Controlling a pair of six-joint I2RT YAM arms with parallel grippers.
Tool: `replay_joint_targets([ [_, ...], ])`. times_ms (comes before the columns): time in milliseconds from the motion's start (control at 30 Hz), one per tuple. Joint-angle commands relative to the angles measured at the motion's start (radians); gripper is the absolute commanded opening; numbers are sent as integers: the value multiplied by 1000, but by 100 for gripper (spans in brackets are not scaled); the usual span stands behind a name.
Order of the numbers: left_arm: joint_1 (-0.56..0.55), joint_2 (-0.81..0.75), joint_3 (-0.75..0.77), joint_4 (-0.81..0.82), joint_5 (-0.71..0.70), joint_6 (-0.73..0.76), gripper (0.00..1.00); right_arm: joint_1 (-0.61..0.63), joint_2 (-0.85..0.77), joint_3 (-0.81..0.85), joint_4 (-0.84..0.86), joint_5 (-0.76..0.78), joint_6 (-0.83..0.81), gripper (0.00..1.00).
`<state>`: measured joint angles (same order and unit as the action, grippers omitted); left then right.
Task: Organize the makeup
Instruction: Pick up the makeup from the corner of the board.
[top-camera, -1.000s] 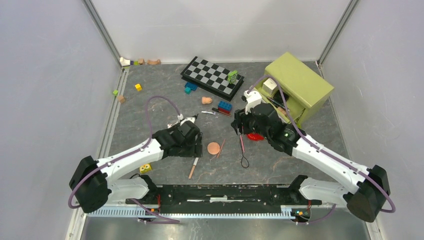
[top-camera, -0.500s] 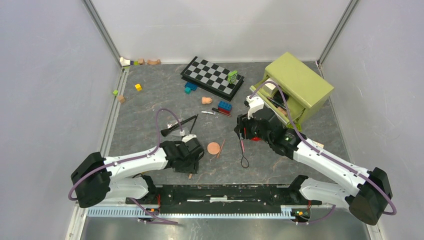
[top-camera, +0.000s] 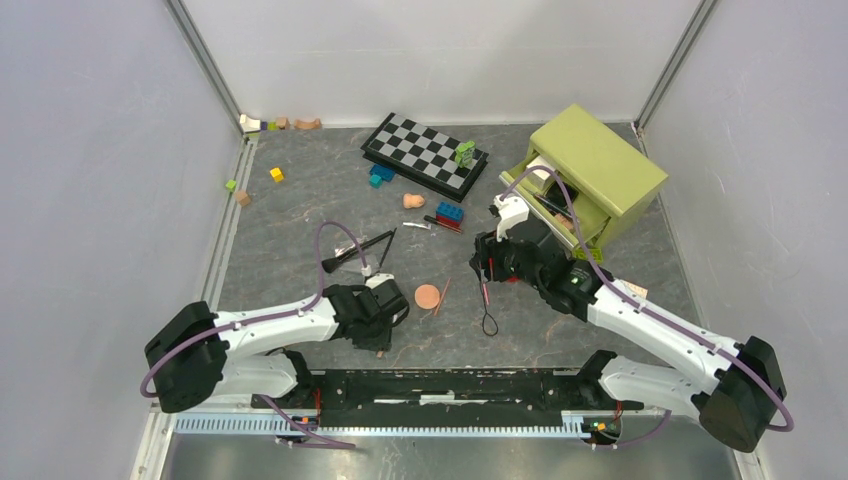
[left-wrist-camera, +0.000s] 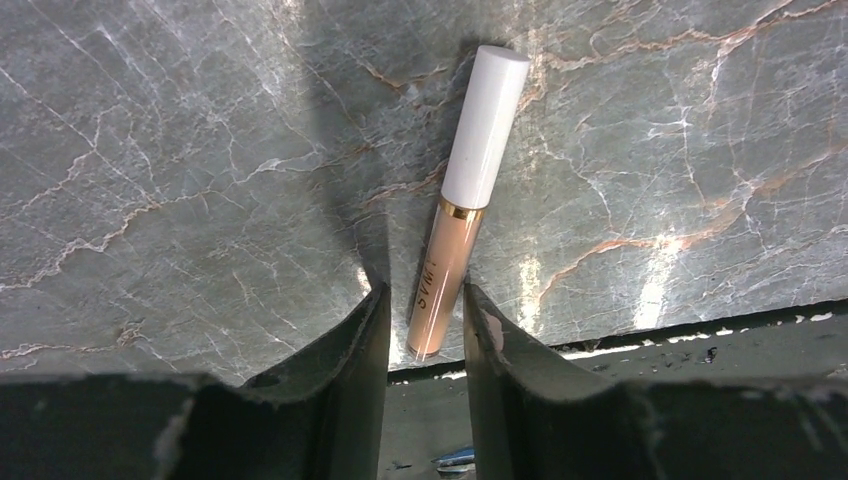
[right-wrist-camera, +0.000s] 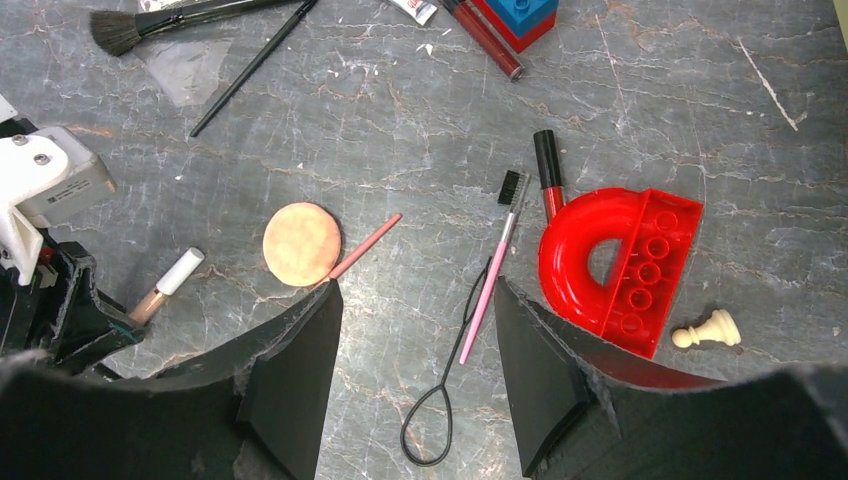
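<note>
Jaws astride the concealer tube (left-wrist-camera: 468, 190)
Your left gripper (left-wrist-camera: 425, 305) stands parted either side of the tan end, not clamped; the tube lies flat on the table (left-wrist-camera: 200, 150), long axis running straight ahead of you, white cap farthest

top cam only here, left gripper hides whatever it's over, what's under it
Observer: A tan tube with a white cap, lying on the table; its tan end sits between the jaws of the left gripper.
Operator: clamped yet
Observer: No, jaws open; a gap shows on one side of the tube.
Operator: right gripper open too
Observer: Yes, the right gripper is open, over a thin pink brush lying on the table.
</note>
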<state>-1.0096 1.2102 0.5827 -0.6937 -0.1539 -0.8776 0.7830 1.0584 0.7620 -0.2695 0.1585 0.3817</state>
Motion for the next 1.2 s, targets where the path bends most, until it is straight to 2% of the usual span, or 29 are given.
replay_joint_targets([
  [0, -7, 3, -10, 44, 11, -24, 38, -1, -28, -15, 27, 4, 12, 64],
  [433, -9, 29, -5, 149, 79, 4, 16, -1, -50, -13, 28, 4, 37, 64],
  [533, -9, -8, 14, 175, 84, 27, 14, -1, -59, -24, 36, -5, 71, 64],
  [667, -8, -73, 85, 212, 83, 88, 14, -1, -64, -53, 78, -79, 196, 65],
  [800, -9, -106, 156, 267, 90, 125, 13, 1, -67, -144, 249, -258, 374, 65],
  [900, -9, -115, 184, 349, 111, 131, 13, 9, -75, -261, 474, -348, 524, 65],
  [1000, -8, -105, 196, 417, 131, 121, 13, 27, -60, -320, 588, -363, 580, 65],
  [1167, -9, -71, 209, 467, 174, 114, 12, 73, -62, -349, 627, -321, 587, 65],
])
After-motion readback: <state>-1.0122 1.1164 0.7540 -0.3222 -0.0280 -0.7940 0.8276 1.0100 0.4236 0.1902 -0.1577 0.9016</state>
